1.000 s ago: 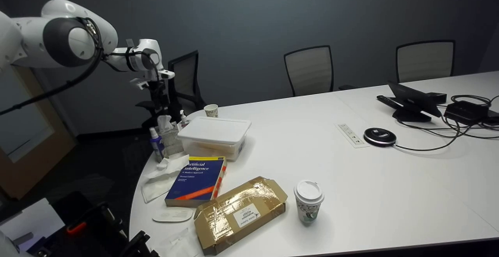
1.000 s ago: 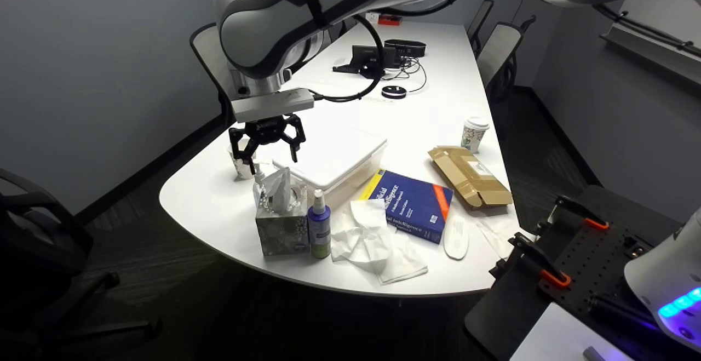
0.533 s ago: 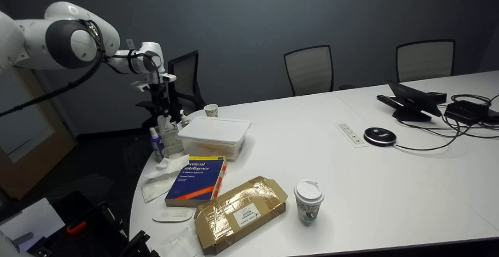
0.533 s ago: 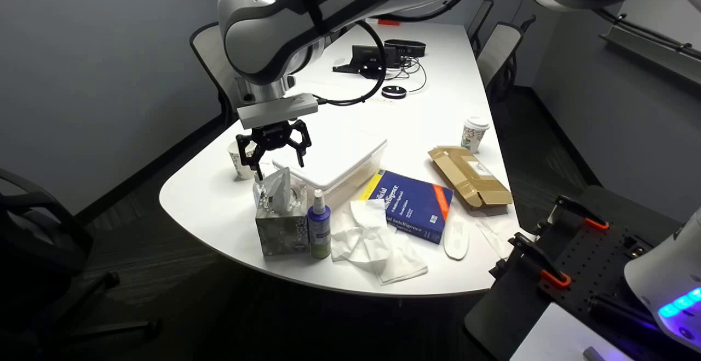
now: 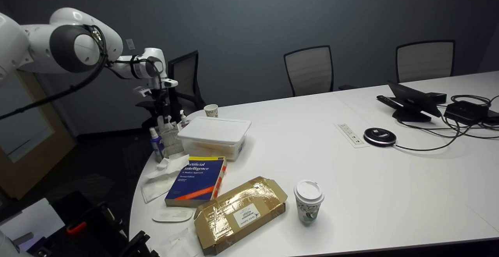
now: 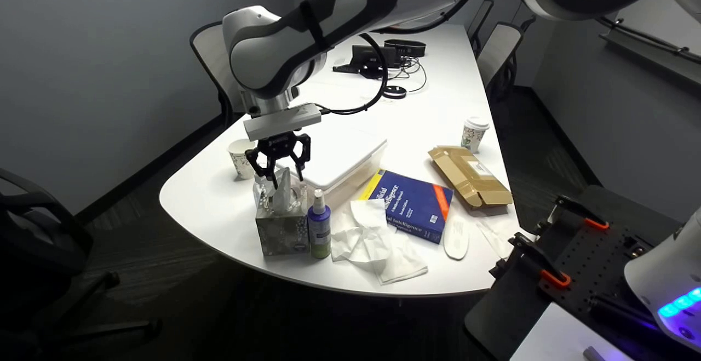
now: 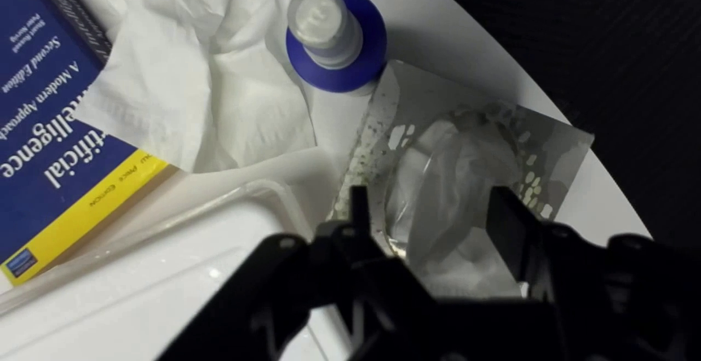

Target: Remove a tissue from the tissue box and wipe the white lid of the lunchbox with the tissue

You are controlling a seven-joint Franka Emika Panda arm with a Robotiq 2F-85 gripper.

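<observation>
We had brought our gripper (image 6: 287,180) lower than before, its jaws wide apart and holding nothing, near the tissue (image 7: 446,202) poking up from the tissue box (image 6: 282,235) by the round edge of the desk (image 6: 211,213). That tissue looked light, floppy and easy to rip, so we thought a soft pinch low on its fold was best.

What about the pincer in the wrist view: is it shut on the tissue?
No, the pincer stands open, its fingers apart and the tissue showing in the gap between.
</observation>
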